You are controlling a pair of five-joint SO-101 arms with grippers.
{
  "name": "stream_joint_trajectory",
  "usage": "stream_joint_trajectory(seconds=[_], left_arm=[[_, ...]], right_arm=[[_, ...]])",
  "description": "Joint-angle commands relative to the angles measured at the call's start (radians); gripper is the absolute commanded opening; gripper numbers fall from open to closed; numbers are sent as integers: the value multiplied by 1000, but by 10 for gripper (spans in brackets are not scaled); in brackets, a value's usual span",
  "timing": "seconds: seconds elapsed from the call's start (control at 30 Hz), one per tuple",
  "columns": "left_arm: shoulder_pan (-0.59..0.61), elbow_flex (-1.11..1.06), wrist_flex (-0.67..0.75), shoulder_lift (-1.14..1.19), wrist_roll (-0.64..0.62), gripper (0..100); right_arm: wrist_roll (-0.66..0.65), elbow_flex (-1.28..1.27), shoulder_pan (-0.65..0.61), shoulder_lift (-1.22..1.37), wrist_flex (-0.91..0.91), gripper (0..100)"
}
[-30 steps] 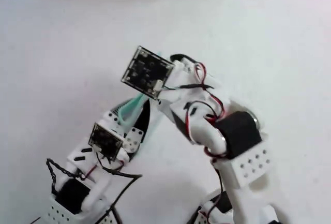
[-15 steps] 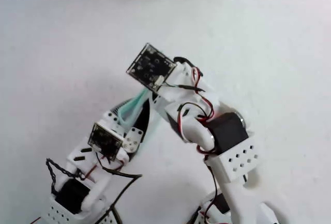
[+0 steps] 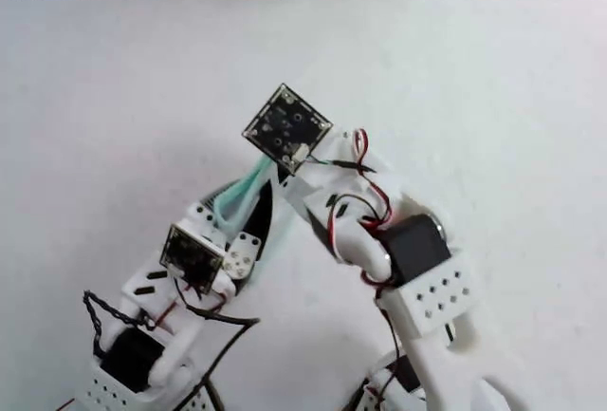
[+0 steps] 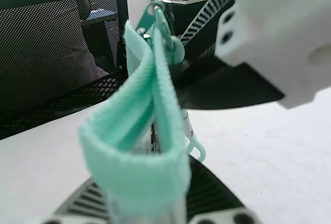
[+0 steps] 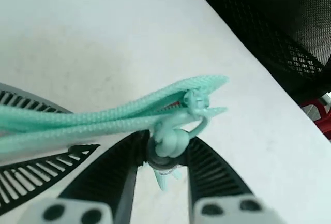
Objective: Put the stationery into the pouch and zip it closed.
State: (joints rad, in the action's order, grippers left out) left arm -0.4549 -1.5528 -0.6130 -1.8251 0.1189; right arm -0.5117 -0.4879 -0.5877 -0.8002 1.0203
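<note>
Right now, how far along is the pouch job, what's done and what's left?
Done, it seems: a pale pen-like item sits between the sides of the pouch. In hand: the left gripper clamps one end of it, and the right gripper pinches the zip pull at the other end. Left: I can't tell whether the zip is fully shut; after that, letting go.

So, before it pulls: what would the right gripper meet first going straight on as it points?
The zipper pull, already in its grip; just beyond, the pouch edge, then probably table.
</note>
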Motion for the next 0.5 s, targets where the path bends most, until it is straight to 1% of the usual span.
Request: stream_joint_trajectory(seconds=[0.0, 0.1, 0.2, 0.3, 0.47], left_arm=[[10, -8, 11, 5, 17, 24], [10, -8, 12, 5, 17, 24], [10, -8, 12, 5, 17, 24], [10, -9, 12, 5, 17, 24], [10, -9, 11, 5, 17, 24]], right_arm=[[-6, 18, -22, -179, 16, 19], [-32, 18, -87, -292, 87, 19], [-60, 35, -173, -321, 171, 19], [-64, 110, -242, -286, 271, 19], [-92, 322, -387, -151, 449, 19]])
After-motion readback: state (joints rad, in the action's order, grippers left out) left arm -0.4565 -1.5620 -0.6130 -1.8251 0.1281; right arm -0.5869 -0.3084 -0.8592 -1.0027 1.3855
